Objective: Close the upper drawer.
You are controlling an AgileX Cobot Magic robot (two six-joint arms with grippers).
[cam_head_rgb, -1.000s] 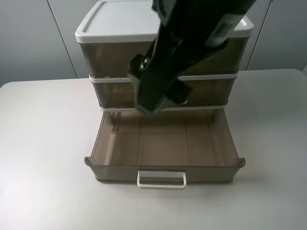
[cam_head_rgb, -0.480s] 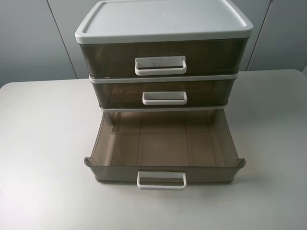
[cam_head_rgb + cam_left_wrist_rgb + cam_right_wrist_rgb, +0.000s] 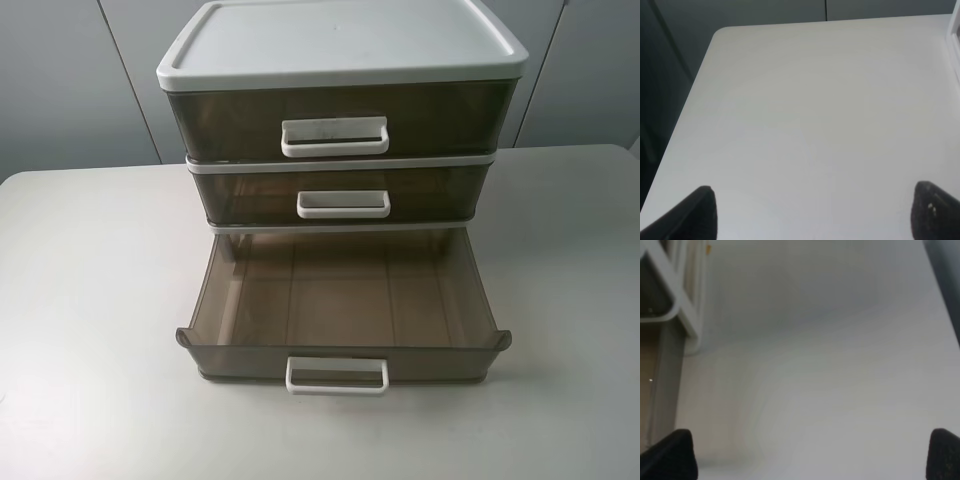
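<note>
Tall smoky-brown translucent upper drawer [image 3: 340, 120], wide white loop handle [image 3: 335, 137], sits flush under white lid [image 3: 340, 40]. Left gripper [image 3: 812, 212] and right gripper [image 3: 812, 452] both spread, empty, over pale worktop [image 3: 805, 110]; neither clearly nearer.

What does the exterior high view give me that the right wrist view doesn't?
Only the exterior high view shows the whole white-framed cabinet: the tall smoky brown upper drawer pushed in, the shallower middle drawer in too, and the bottom drawer pulled out. Only the right wrist view shows the right gripper, its dark fingertips wide apart over bare tabletop. Both show the white table and part of the cabinet.
</note>
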